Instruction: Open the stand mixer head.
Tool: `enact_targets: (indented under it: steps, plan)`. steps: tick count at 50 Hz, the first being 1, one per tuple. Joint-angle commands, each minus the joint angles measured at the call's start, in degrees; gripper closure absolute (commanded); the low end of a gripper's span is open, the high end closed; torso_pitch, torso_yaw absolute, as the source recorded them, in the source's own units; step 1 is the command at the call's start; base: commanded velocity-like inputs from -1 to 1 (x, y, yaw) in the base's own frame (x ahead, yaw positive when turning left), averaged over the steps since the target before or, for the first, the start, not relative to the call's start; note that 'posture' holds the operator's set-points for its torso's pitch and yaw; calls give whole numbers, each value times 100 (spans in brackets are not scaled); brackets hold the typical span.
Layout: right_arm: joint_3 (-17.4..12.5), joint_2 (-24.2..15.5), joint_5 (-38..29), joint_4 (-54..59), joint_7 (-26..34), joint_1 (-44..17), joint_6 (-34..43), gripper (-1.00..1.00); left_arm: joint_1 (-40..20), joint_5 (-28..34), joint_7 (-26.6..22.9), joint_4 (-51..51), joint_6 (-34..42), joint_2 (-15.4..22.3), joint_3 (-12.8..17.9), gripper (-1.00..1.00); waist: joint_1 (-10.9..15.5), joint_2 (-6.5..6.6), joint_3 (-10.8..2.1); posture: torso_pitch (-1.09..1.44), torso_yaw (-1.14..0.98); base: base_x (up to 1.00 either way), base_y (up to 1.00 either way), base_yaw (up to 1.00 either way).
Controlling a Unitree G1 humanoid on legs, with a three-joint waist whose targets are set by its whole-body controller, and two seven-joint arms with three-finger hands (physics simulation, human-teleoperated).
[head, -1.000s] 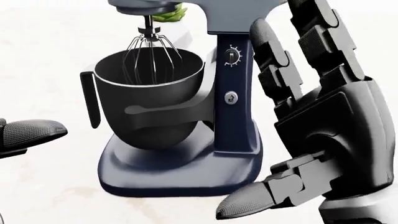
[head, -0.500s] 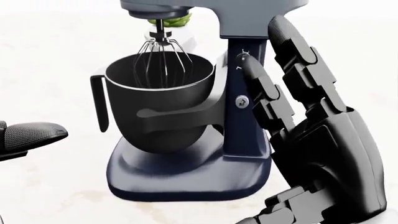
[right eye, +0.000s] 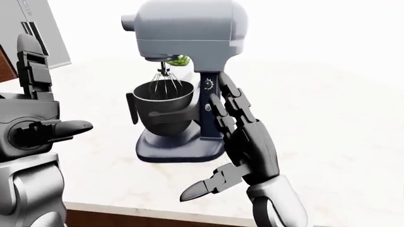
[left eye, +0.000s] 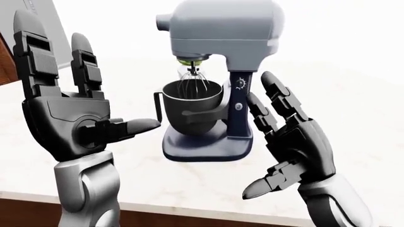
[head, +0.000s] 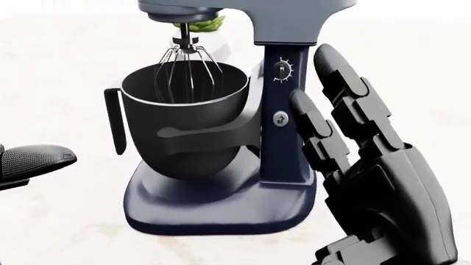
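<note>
The stand mixer has a grey head (left eye: 221,33), a dark navy column (head: 281,127) with a dial, and a navy base (head: 221,212). The head is down, and its whisk (head: 185,69) hangs inside the black bowl (head: 184,121). My right hand (left eye: 262,137) is open, with its fingers (head: 346,105) raised close beside the column's right side; I cannot tell if they touch it. My left hand (left eye: 88,80) is open to the left of the bowl. Its thumb (head: 37,157) points toward the bowl's handle but stays apart from it.
The mixer stands on a white marble counter (left eye: 354,104), whose edge (left eye: 189,215) runs along the bottom of the left-eye view above brown wood. A green thing (right eye: 181,60) sits behind the whisk. A grey appliance (right eye: 41,33) stands at the top left.
My right hand has dropped lower in the head view and drawn in toward the mixer column. The picture shifted slightly. My left thumb has hardly moved.
</note>
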Motion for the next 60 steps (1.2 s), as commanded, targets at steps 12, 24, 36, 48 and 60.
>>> enact_targets:
  steps: [12,24,36,48,60]
  plan:
    - [68,34,-155,-67,149,85,-153,-100,-174,-10,-9,-83,-65,40,-7,-100,-5,18,7,-40,0,0,0,0]
    - [330,129,-399,47,277,208,-258,-100,-133,18,-40,5,-154,32,7,-100,-4,29,-1,-40,0,0,0,0]
    - [462,146,-653,341,417,196,-508,-100,-123,7,-35,2,-162,33,15,-100,-2,37,-8,-40,0,0,0,0]
    - [509,170,-836,654,576,204,-800,-100,-123,-28,-19,-21,-149,54,50,-100,-2,50,-9,-40,0,0,0,0]
    - [502,189,-949,912,665,181,-1009,-100,-111,-26,-23,-2,-168,56,55,-100,-2,53,-8,-40,0,0,0,0]
